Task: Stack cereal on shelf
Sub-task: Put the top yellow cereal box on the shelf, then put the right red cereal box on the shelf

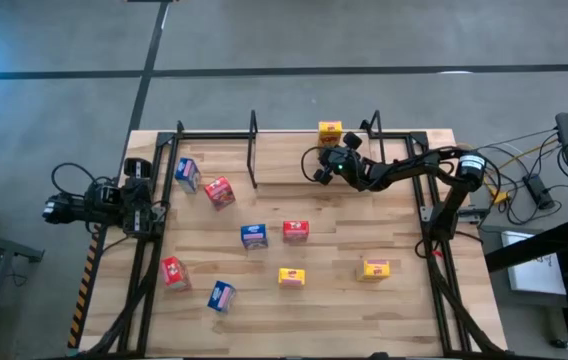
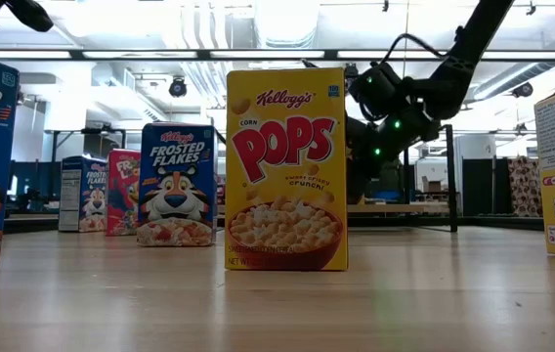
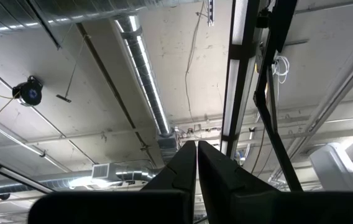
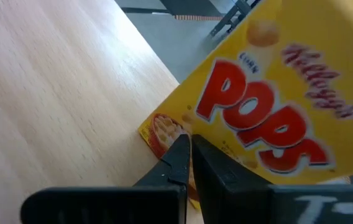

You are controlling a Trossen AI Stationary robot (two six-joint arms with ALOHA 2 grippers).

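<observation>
We see the right end effector (image 1: 336,160) clenched on nothing over the light wooden shelf board with thin black frame (image 1: 284,165). The yellow cardboard Corn Pops cereal box (image 4: 270,106) stands on that shelf just ahead of its fingertips. The left end effector (image 3: 196,149), also clenched empty, waits at the bench's (image 1: 334,300) edge, pointing upward.

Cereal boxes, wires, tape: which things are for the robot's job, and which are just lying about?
For the job: yellow Corn Pops boxes, blue Frosted Flakes boxes, red cereal boxes, shelf, right gripper (shut, by the shelf), idle left gripper at the table's left edge.
Just lying about: cables, striped tape.
</observation>
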